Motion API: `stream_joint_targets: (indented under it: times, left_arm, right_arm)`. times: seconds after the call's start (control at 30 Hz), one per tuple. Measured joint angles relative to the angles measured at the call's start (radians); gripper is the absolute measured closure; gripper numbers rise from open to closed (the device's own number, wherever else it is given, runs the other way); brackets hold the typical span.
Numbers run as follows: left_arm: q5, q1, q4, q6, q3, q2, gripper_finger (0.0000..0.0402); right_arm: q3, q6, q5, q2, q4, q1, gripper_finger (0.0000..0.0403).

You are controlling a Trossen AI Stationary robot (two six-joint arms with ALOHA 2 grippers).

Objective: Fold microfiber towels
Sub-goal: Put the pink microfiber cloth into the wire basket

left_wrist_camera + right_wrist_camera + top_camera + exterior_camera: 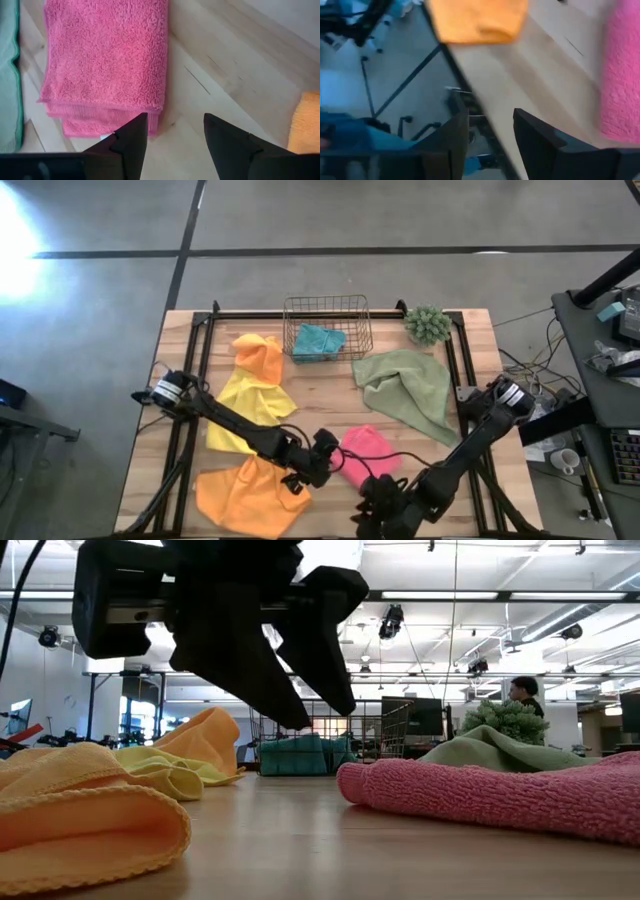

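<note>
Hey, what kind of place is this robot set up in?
Probably a lab or workshop in an open industrial hall: concrete floor, exposed ceiling pipes, and a side desk with equipment.

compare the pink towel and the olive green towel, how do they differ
The pink towel lies folded into a neat compact rectangle; the olive green towel lies spread out, rumpled and unfolded. Pink sits near the table's front between the arms; green lies farther back by the plant. Both are soft plain cloths.
</note>
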Motion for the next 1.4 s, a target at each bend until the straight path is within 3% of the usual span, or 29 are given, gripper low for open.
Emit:
stream_joint_targets:
  times: [0.23,0.57,0.77,1.0,1.4]
  left_arm:
    - [-0.003,-0.003,-0.009,0.0,0.0,-0.003,0.0224]
    - [-0.005,-0.002,-0.009,0.0,0.0,-0.004,0.0223]
    - [-0.006,-0.002,0.013,0.001,0.0,-0.005,0.0223]
    - [-0.031,-0.001,0.113,0.058,-0.005,-0.004,0.0223]
    - [-0.012,0.006,0.122,0.11,-0.009,0.077,0.0223]
  right_arm:
    - [0.329,-0.055,0.026,0.053,-0.461,0.012,0.0281]
    - [0.713,-0.116,0.024,0.378,-1.128,0.03,0.028]
    - [0.774,-0.121,0.03,0.488,-1.124,0.044,0.0276]
    - [0.756,0.006,0.175,0.519,-1.123,0.052,0.0257]
    - [0.676,0.031,0.183,0.549,-1.04,0.016,0.0218]
